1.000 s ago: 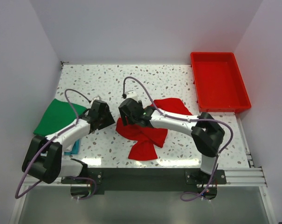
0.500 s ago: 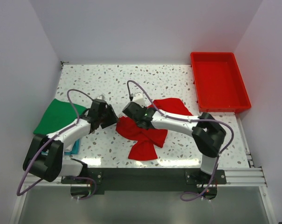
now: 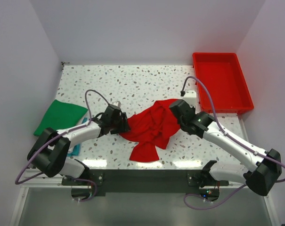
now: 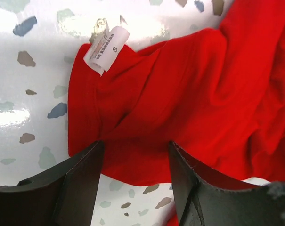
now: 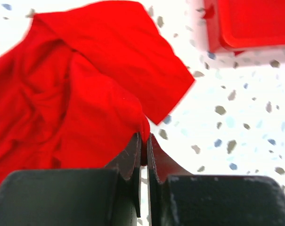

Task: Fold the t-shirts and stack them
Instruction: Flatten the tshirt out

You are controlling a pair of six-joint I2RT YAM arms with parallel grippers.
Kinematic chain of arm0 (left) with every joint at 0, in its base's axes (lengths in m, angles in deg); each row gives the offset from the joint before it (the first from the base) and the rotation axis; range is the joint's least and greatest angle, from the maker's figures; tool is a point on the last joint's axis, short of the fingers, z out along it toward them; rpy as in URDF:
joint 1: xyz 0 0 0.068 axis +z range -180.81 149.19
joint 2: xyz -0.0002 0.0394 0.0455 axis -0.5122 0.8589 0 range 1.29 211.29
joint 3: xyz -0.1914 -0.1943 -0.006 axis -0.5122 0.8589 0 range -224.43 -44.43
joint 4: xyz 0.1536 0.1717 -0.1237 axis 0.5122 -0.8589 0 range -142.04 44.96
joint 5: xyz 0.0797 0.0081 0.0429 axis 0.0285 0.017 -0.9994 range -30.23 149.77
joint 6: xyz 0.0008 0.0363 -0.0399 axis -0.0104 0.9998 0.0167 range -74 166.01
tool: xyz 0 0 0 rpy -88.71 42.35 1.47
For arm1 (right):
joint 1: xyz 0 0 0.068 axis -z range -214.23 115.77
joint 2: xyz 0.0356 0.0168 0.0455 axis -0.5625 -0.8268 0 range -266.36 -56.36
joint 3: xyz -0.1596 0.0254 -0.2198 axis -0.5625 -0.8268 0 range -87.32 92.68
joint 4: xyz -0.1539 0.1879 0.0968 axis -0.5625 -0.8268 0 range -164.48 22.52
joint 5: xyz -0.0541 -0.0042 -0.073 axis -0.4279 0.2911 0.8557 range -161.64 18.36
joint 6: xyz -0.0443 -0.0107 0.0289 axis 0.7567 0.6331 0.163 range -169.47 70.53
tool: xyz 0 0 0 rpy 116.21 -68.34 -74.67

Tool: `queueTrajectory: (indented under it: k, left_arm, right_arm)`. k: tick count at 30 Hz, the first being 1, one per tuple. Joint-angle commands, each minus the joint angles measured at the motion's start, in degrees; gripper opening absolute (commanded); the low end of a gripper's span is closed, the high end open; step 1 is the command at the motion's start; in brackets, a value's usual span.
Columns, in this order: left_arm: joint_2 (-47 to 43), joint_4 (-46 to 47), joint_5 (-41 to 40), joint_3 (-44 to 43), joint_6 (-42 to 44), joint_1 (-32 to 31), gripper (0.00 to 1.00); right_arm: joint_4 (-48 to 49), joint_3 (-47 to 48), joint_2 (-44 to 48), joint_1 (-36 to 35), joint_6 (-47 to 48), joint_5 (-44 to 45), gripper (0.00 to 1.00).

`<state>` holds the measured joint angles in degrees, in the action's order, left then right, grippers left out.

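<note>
**Right arm has swung across; the shirt is being pulled open**

Since a second ago my right arm has crossed from the left side of the red t-shirt [image 3: 150, 126] to its right side, and the left arm has reached in to the shirt's left edge. The shirt is lying rumpled in the near middle of the table [image 3: 147, 84], well apart from the folded green t-shirt [image 3: 60, 117] at the left but close to the red tray [image 3: 221, 84] at the far right.

The right gripper [image 5: 143, 139] is pinching a corner of the cloth, its jaws pressed together on it. The left gripper [image 4: 135, 148] is standing spread, with its fingers straddling the hem just near of the size label [image 4: 106, 49].

I am judging this as the flattening step. I should close the left on a single layer at the hem, then draw both arms apart evenly and low, so the bunched middle is smoothing out rather than twisting.
</note>
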<state>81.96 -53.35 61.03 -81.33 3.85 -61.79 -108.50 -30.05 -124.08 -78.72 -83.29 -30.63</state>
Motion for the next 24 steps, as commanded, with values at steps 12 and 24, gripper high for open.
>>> queueTrajectory:
  k: [12, 24]
  left_arm:
    - [6.88, -4.95, -11.71, -8.43, 1.81, -2.42, 0.35]
    - [-3.49, -14.62, -15.33, -19.52, 3.83, 1.98, 0.00]
  right_arm:
    - [-3.72, 2.48, 6.29, 5.29, 1.65, 0.29, 0.00]
    - [-2.40, 10.13, 9.54, 9.60, 7.02, -1.46, 0.00]
